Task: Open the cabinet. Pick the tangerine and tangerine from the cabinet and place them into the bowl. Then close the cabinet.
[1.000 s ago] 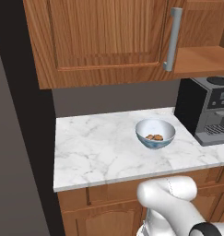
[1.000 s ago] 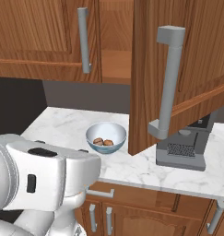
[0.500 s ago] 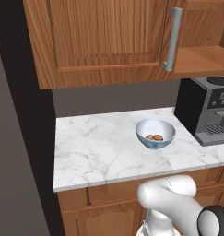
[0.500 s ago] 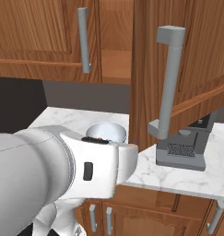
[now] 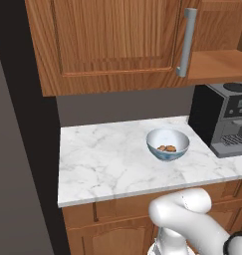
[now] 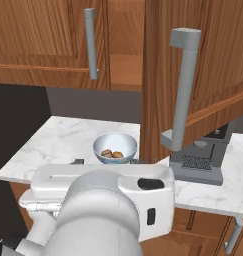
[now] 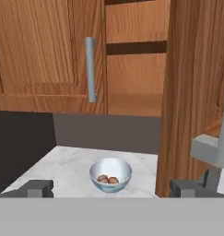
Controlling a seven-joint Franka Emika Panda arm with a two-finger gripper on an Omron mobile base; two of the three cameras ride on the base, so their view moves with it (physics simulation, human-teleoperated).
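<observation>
The cabinet (image 5: 112, 40) hangs above the counter. Its left door (image 7: 39, 50) is closed, and its right door (image 6: 213, 75) stands swung out toward me, baring the shelves (image 7: 134, 99). On the marble counter sits the bowl (image 7: 110, 171), also in the left base view (image 5: 167, 142) and the right base view (image 6: 115, 146). Two nuts (image 7: 108, 179) lie inside it, small and orange-brown (image 5: 166, 148). My gripper (image 7: 112, 189) is open, its fingertips (image 7: 37, 189) wide apart and holding nothing. It is pulled back from the counter, facing the bowl and the open cabinet.
A dark coffee machine (image 5: 224, 119) stands on the counter right of the bowl, partly behind the open door (image 6: 198, 167). The open door's grey bar handle (image 6: 183, 95) juts out close to my hand's right side. A dark wall (image 5: 18, 149) borders the counter on the left.
My arm has swung and drawn back: its white bulk crossed the right base view, partly hid the bowl half a second ago, and now sits lower. Cabinet, bowl and nuts have not moved.
</observation>
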